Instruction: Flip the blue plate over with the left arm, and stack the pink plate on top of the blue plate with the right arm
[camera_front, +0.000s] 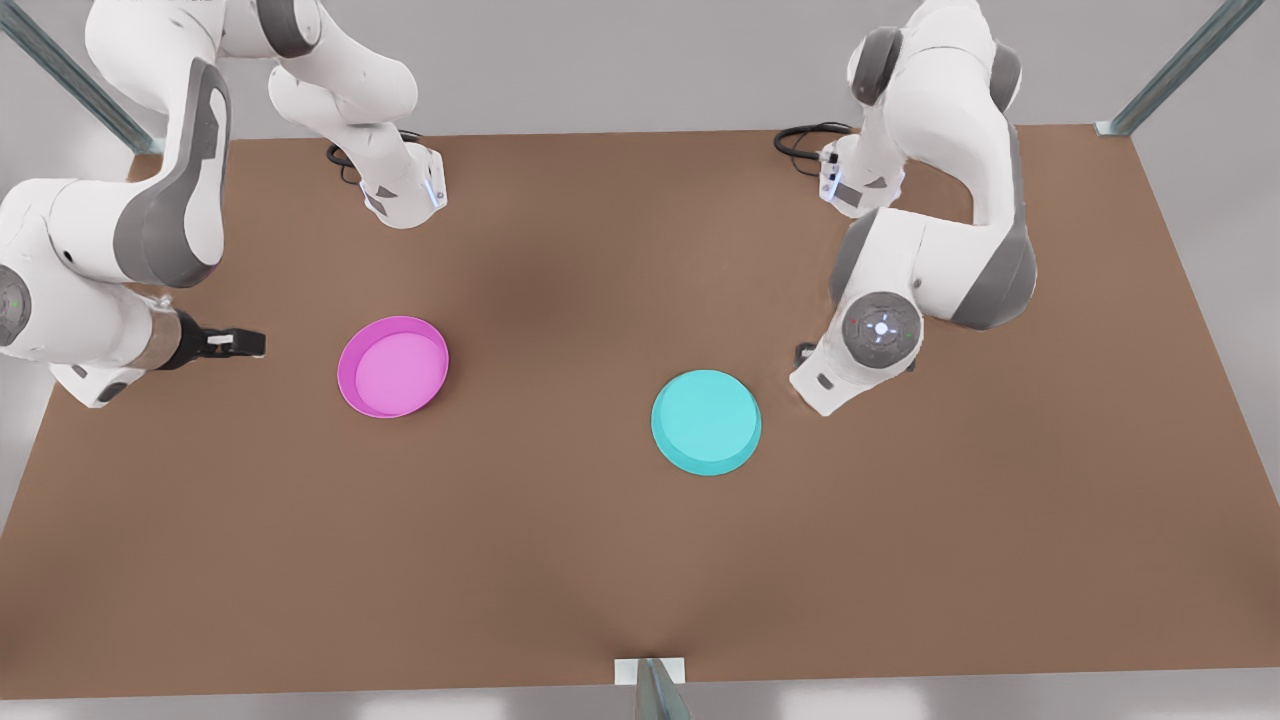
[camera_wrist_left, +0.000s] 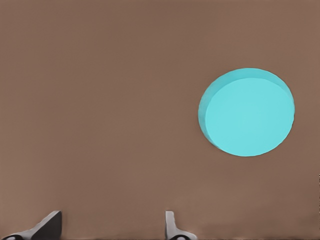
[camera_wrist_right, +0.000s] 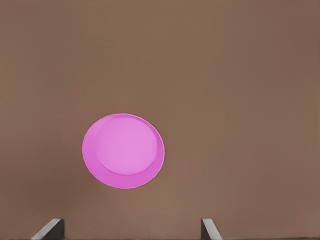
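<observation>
Brown tabletop (camera_front: 600, 560) carried both plates, well apart from each other. The blue plate (camera_front: 706, 421) lay right of centre in the front view, resting with its flat base upward and rim down, so it looked not yet turned over. The pink plate (camera_front: 392, 366) sat left of centre, open side up, its paler inside showing.

The left wrist view looked down on the blue plate (camera_wrist_left: 246, 112) at its right side, so the left gripper (camera_wrist_left: 110, 225) belonged to the arm at the front view's right; its fingers stood wide apart and held nothing, near the plate but not touching it. The right gripper (camera_wrist_right: 131, 230) hung over the table just short of the pink plate (camera_wrist_right: 123, 150), fingers likewise spread and empty; in the front view it showed at the left edge (camera_front: 232, 342), beside the pink plate.

By my judgement nothing of the task was done: the flip and the stacking both remained.
</observation>
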